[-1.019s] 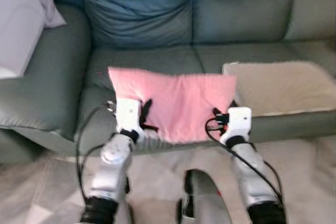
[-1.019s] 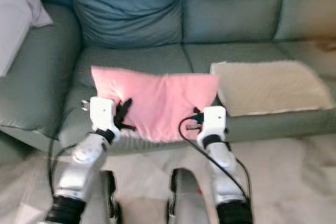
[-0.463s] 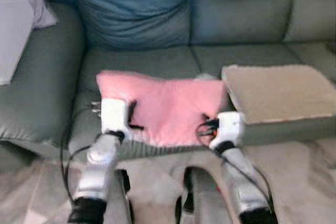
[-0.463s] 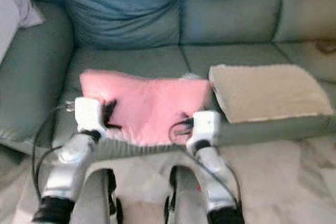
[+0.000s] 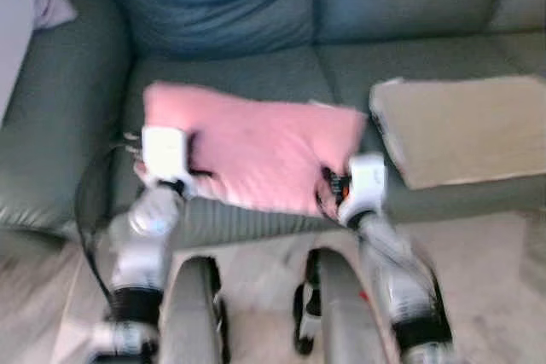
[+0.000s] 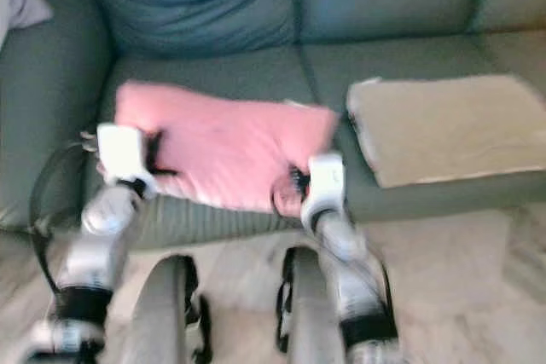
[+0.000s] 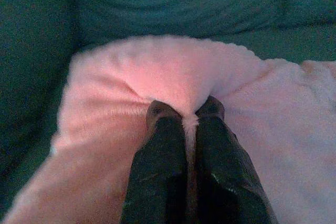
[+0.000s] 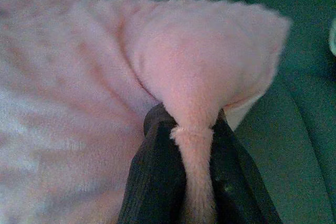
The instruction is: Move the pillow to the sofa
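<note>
Between the two grippers, a pink pillow (image 5: 256, 155) is held over the front of a grey-green sofa (image 5: 247, 74), its far part apparently resting on the seat. The left gripper (image 7: 185, 115) is seen clamped tight on a pinch of the pillow's fleecy edge, and the right gripper (image 8: 185, 121) is likewise closed on a bunched corner, with a fold of fabric squeezed between its fingers. Only thin folds are gripped, so a slip is judged possible: were one pinch pulled free, the pillow could swing from the other claw and slide off the seat's edge to the pale floor (image 5: 478, 253). Just beyond the right gripper, a beige mat (image 5: 461, 130) is laid on the next seat, likely to be nudged if the pillow is pushed that way. Ahead of the left gripper, a blue back cushion (image 5: 213, 6) is propped.
</note>
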Robot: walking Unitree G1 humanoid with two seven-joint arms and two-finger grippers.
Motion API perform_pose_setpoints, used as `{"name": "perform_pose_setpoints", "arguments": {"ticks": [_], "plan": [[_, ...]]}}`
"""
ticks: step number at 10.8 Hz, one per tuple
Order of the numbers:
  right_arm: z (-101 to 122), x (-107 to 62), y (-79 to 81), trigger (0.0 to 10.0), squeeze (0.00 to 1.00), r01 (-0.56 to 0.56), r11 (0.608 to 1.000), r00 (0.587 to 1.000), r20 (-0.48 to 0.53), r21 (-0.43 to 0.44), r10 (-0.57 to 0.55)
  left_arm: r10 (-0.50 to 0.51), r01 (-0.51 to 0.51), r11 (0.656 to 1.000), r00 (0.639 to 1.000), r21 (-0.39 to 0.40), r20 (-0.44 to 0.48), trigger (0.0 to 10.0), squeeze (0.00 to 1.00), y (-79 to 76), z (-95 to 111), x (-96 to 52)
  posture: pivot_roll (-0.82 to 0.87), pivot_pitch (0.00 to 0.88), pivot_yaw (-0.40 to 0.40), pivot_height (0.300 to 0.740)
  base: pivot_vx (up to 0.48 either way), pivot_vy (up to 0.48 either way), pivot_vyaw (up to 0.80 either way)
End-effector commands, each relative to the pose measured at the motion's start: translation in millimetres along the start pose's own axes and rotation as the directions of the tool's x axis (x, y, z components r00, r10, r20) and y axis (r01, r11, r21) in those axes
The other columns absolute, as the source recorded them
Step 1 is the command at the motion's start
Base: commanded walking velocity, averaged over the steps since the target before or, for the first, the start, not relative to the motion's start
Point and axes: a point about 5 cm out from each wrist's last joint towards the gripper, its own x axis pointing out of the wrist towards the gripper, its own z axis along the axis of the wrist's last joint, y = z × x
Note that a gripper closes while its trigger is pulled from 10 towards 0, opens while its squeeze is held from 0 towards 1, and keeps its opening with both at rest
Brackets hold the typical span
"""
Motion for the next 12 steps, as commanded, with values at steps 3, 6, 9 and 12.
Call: {"name": "perform_pose_setpoints", "arguments": {"ticks": [3, 6, 9, 12], "plan": [[13, 17.7, -39.9, 10.0, 0.0, 0.048, 0.995, 0.998, -0.035, -0.091, -0.051, 0.142, -0.139, 0.987, 0.989, 0.085, -0.04, 10.0, 0.0, 24.8, -1, 19.7, 0.01, 0.387, 0.007, 0.622, 0.0, 0.0, 0.0], [50, 27.7, -98.0, 10.0, 0.0, 0.251, 0.956, 0.968, 0.03, -0.15, -0.249, 0.134, -0.133, 0.99, 0.991, 0.044, -0.021, 10.0, 0.0, 12.0, 12, 39.3, 0.0, 0.397, -0.007, 0.622, 0.0, 0.0, 0.0], [53, 19.6, -125.1, 10.0, 0.0, 0.326, 0.933, 0.945, 0.029, -0.15, -0.326, 0.268, -0.263, 0.959, 0.963, 0.107, -0.041, 10.0, 0.0, 21.6, 5, 38.8, -0.02, 0.397, -0.007, 0.622, 0.0, 0.0, 0.0], [61, 20.6, -136.5, 10.0, 0.0, 0.37, 0.916, 0.929, 0.044, -0.159, -0.367, 0.364, -0.361, 0.922, 0.931, 0.139, -0.002, 10.0, 0.0, 36.5, 9, 38.1, -0.02, 0.386, -0.016, 0.622, 0.0, 0.0, 0.0]]}}
